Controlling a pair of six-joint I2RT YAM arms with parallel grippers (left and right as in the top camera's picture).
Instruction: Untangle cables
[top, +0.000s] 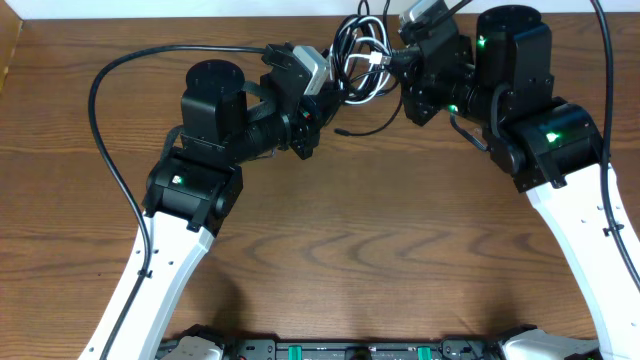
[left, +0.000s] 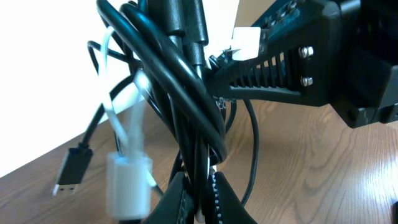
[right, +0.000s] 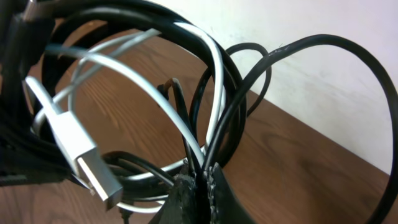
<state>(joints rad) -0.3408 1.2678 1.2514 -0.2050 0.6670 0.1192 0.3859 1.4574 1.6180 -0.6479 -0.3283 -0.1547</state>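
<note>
Left wrist view puts the left end effector (left: 200, 190) at the bottom of the frame, its fingers pressed together on several black cords (left: 180, 93) that rise in a tight knot above it. A white cord (left: 112, 112) loops through them and a black plug (left: 71, 169) hangs free to one side. Across the bundle, the right end effector (right: 198, 190) is likewise clamped, pinching black and white strands where they cross, with a white plug (right: 93, 165) dangling just beside it. From overhead the cables (top: 358, 50) form one knotted clump between the two arms, mostly raised above the table (top: 330, 250) near the middle of its far edge. The danger, as I judge it, is that each side holds more than one strand, so pulling apart would cinch the loops tighter rather than free them. A hard pull could also strain a plug caught in a loop, or let the thin cords slip through the fingers and drop the whole clump. So close to the far edge, a dropped cord might slide off the table.
</note>
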